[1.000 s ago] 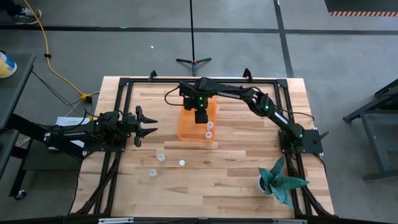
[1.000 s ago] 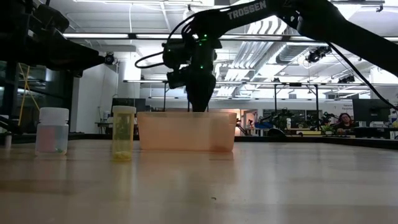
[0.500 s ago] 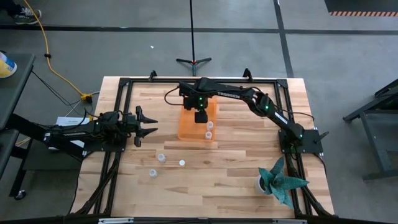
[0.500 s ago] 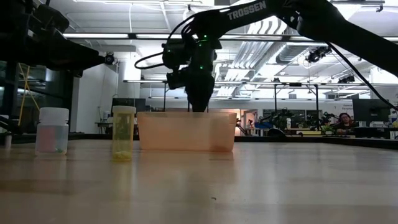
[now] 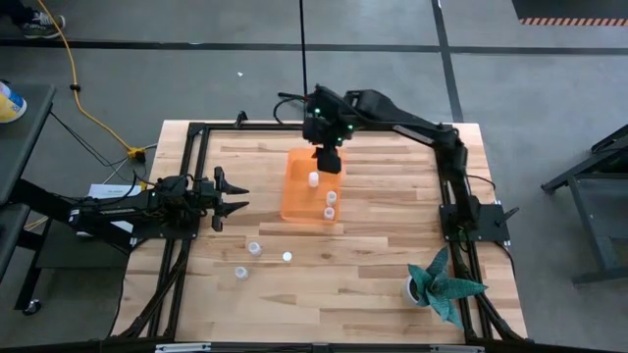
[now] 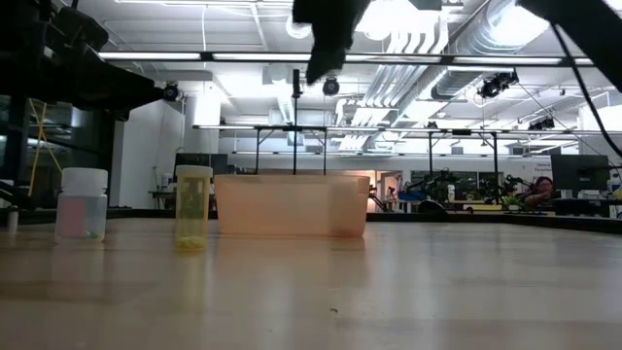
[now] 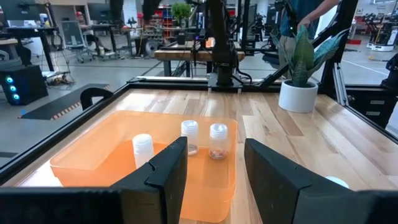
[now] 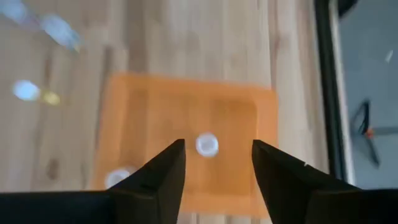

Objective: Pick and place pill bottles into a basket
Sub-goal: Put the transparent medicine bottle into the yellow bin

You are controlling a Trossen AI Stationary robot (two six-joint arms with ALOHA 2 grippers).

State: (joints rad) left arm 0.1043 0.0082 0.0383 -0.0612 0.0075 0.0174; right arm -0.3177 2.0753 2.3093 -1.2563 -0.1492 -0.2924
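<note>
Risk, as I judge it, lies with the three pill bottles (image 5: 254, 249) on the bare table: a hasty reach could tip one rolling. Three bottles stand in the basket (image 5: 297, 204). My right gripper (image 5: 327, 162) hangs released and empty above the basket's far end; my left gripper (image 5: 233, 197) waits spread beside it. My right wrist view looks straight down onto a cap (image 8: 206, 145).
</note>
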